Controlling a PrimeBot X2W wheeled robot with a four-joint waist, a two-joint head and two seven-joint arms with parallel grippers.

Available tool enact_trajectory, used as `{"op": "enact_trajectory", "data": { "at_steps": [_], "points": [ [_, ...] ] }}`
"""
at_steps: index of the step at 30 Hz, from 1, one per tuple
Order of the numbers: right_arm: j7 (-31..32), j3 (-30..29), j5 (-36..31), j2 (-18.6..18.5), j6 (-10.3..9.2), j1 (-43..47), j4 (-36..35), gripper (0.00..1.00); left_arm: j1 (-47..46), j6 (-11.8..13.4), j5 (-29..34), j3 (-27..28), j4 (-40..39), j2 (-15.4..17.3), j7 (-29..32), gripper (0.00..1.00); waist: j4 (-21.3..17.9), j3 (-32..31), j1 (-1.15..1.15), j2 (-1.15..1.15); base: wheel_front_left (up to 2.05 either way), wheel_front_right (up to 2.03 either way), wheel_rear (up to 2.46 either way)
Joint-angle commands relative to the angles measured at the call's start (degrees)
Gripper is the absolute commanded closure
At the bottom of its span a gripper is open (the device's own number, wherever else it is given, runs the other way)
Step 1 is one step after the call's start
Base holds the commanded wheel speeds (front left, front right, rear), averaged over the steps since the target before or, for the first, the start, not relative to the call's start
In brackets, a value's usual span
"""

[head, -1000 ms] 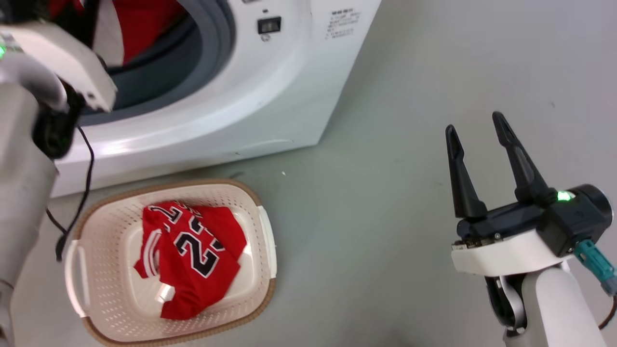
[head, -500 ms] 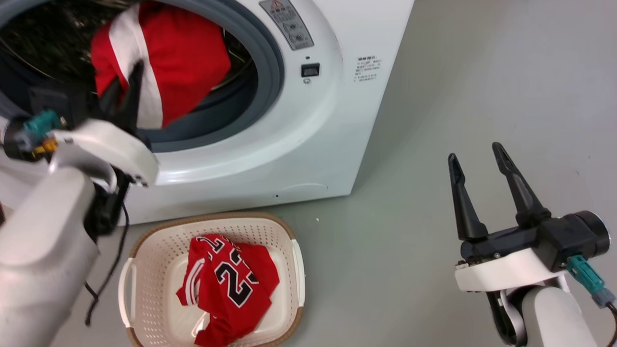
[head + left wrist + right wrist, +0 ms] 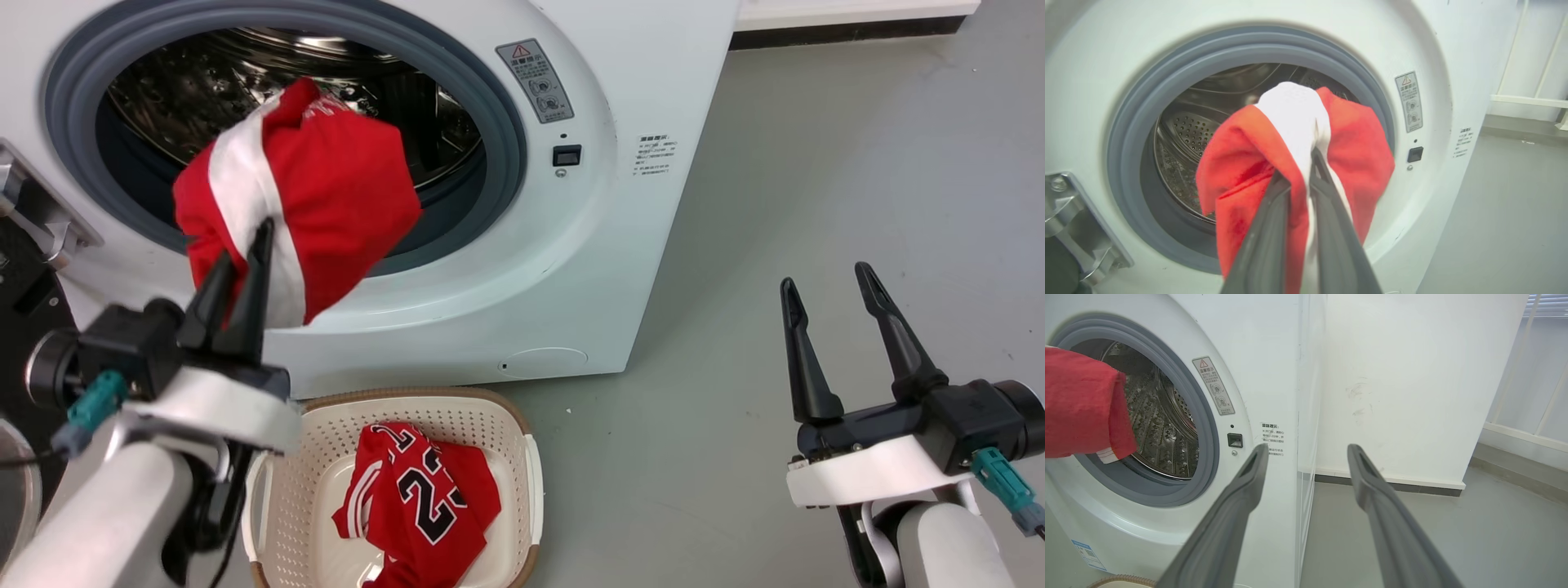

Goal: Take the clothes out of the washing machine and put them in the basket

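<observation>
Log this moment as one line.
left gripper: shut on striped garment, in front of washing machine | right gripper: open, empty | basket: holds numbered garment

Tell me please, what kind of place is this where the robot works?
Probably a laundry corner of a plain room, perhaps a test lab. A white front-loading washing machine stands on a grey floor by a white wall, with a cream basket before it holding a red jersey.

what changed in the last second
The left gripper drew the striped garment out of the washer; it now hangs clamped in front of the opening. The head camera also shifted. The right gripper stays open and idle, and the 23 garment stays in the basket.
</observation>
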Motion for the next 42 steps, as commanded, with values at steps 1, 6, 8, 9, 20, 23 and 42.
{"op": "enact_trajectory", "data": {
  "at_steps": [1, 6, 8, 9, 20, 23, 42],
  "points": [
    [-0.1, -0.1, -0.3, 0.1, -0.06, 0.8, -0.1, 0.0, 2.5, 0.9, 0.8, 0.3, -2.5, 0.5, -0.3, 1.0, 0.4, -0.2, 0.01, 0.0, 0.0, 0.0, 0.0],
    [-0.1, -0.5, -0.3, 0.1, -0.06, 1.6, 0.1, 0.0, 8.1, 3.1, 1.3, 0.6, -7.9, 1.1, -0.2, 1.0, 1.4, -0.6, 0.01, 0.0, 0.0, 0.0, 0.0],
    [-0.1, -0.5, -0.4, 0.1, -0.06, 1.7, 0.2, 0.0, 9.1, 3.4, 0.9, 0.4, -8.5, 1.3, 0.1, 1.0, 1.6, -0.6, 0.01, 0.0, 0.0, 0.0, 0.0],
    [-0.1, -0.5, -0.4, 0.1, -0.06, 1.6, 0.3, 0.0, 10.1, 3.4, 0.4, 0.2, -9.0, 1.2, 0.3, 1.0, 1.7, -0.5, 0.01, 0.0, 0.0, 0.0, 0.0],
    [-0.1, 0.4, -0.9, 0.1, -0.06, -1.4, -0.8, 0.0, 11.1, -3.5, -4.0, -5.3, 4.6, -3.5, 2.1, 1.0, 1.3, 5.5, 0.01, 0.0, 0.0, 0.0, 0.0],
    [-0.1, 0.7, -1.3, 0.1, -0.06, -2.6, -1.2, 0.0, 9.8, -6.0, -4.8, -5.8, 12.6, -5.6, 1.5, 1.0, 0.3, 8.1, 0.01, 0.0, 0.0, 0.0, 0.0],
    [-0.1, 0.3, -2.8, 0.1, -0.06, -7.1, -4.8, 0.0, -10.0, -16.5, -1.8, -5.8, 55.7, -15.9, -0.3, 1.0, -4.1, 23.0, 0.01, 0.0, 0.0, 0.0, 0.0]
  ]
}}
